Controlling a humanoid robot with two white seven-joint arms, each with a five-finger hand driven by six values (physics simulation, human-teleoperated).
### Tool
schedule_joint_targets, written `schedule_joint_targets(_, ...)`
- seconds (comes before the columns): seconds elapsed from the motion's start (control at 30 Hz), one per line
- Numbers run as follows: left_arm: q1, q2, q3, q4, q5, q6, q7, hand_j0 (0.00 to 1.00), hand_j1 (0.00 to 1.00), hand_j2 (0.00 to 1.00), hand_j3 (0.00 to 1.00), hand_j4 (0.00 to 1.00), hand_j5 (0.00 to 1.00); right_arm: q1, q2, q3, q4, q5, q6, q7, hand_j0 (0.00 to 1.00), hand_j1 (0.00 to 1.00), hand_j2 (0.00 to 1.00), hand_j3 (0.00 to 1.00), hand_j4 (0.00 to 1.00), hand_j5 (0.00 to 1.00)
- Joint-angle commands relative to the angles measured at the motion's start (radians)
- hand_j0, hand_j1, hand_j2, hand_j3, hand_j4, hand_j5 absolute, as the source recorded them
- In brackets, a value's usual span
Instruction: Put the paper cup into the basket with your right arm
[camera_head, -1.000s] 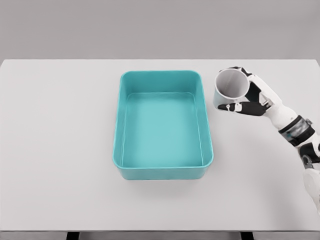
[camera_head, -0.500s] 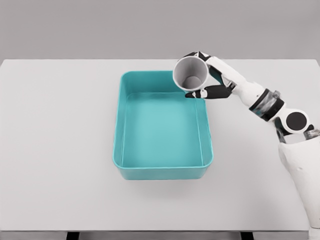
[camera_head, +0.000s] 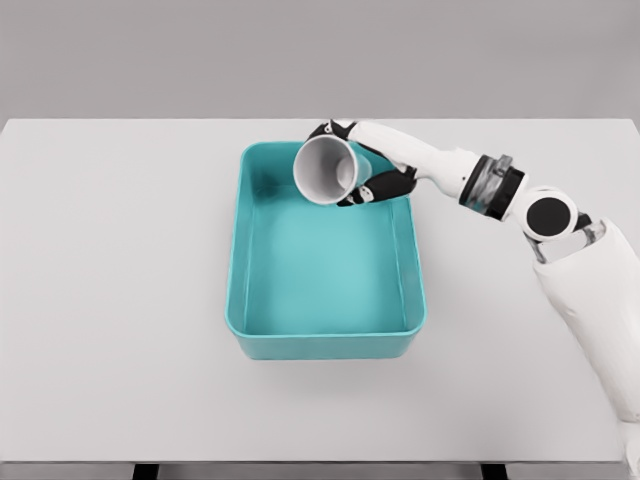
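The right robot hand (camera_head: 352, 172) was closed around the paper cup (camera_head: 324, 170), its white and black fingers (camera_head: 376, 191) curled against the cup's side, with one dark fingertip showing at the cup's upper edge and others wrapped along its lower right. The arm reached in from the right of the head view, running from the white upper arm at the lower right, past a round black joint and a grey wrist ring, to the hand over the far part of the basket.

The paper cup was held tipped on its side. Its open mouth faced toward the camera and a little to the left, so the grey inside was visible as a near circle; its long axis ran from that mouth back and to the right into the palm. The base was hidden behind the hand. The cup sat above the far middle portion of the basket's interior, just inside the far wall; whether it touched the basket could not be told.

The teal basket (camera_head: 234, 260), a rectangular tub with rounded corners, stood on the white bench (camera_head: 110, 300) near the bench's middle, its long sides running from the near edge toward the far edge. Nothing lay on the basket's floor. The left arm did not show.
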Motion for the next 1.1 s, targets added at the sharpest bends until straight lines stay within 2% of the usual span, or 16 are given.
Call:
schedule_joint_targets(0.0, 0.0, 0.0, 0.0, 0.0, 0.0, 0.0, 0.0, 1.0, 1.0, 1.0, 1.0, 1.0, 1.0, 0.0, -0.021, 0.049, -0.001, 0.021, 0.012, 0.0, 0.49, 0.49, 0.49, 0.49, 0.49, 0.49)
schedule_joint_targets(0.2, 0.0, 0.0, 0.0, 0.0, 0.0, 0.0, 0.0, 1.0, 1.0, 1.0, 1.0, 1.0, 1.0, -0.064, -0.073, 0.162, -0.018, 0.037, 0.065, 0.0, 0.49, 0.49, 0.49, 0.49, 0.49, 0.49)
schedule_joint_targets(0.3, 0.0, 0.0, 0.0, 0.0, 0.0, 0.0, 0.0, 1.0, 1.0, 1.0, 1.0, 1.0, 1.0, -0.097, -0.071, 0.227, -0.019, 0.086, 0.111, 0.0, 0.49, 0.49, 0.49, 0.49, 0.49, 0.49)
schedule_joint_targets(0.4, 0.0, 0.0, 0.0, 0.002, 0.0, 0.0, 0.0, 1.0, 1.0, 1.0, 1.0, 1.0, 1.0, -0.132, -0.071, 0.28, -0.019, 0.09, 0.134, 0.0, 0.49, 0.49, 0.49, 0.49, 0.49, 0.49)
schedule_joint_targets(0.67, 0.0, 0.0, 0.0, 0.0, 0.0, 0.0, 0.0, 1.0, 1.0, 1.0, 1.0, 1.0, 1.0, -0.179, -0.078, 0.363, -0.019, 0.167, 0.148, 0.0, 0.49, 0.49, 0.49, 0.49, 0.49, 0.49)
schedule_joint_targets(0.7, 0.0, 0.0, 0.0, 0.0, 0.0, 0.0, 0.0, 1.0, 1.0, 1.0, 1.0, 1.0, 1.0, -0.183, -0.078, 0.371, -0.021, 0.207, 0.15, 0.0, 0.51, 0.51, 0.51, 0.51, 0.51, 0.51)
schedule_joint_targets(0.73, 0.0, 0.0, 0.0, 0.0, 0.0, 0.0, 0.0, 1.0, 1.0, 1.0, 1.0, 1.0, 1.0, -0.183, -0.076, 0.371, -0.021, 0.239, 0.15, 0.0, 0.58, 0.58, 0.58, 0.58, 0.58, 0.58)
schedule_joint_targets(0.83, 0.0, 0.0, 0.0, 0.0, 0.0, 0.0, 0.0, 1.0, 1.0, 1.0, 1.0, 1.0, 1.0, -0.183, -0.078, 0.372, -0.038, 0.242, 0.148, 0.0, 0.82, 0.82, 0.82, 0.82, 0.82, 0.82)
schedule_joint_targets(1.07, 0.0, 0.0, 0.0, 0.0, 0.0, 0.0, 0.0, 1.0, 1.0, 1.0, 1.0, 1.0, 1.0, -0.186, -0.079, 0.369, -0.056, 0.244, 0.171, 0.0, 0.95, 0.95, 0.95, 0.95, 0.95, 0.95)
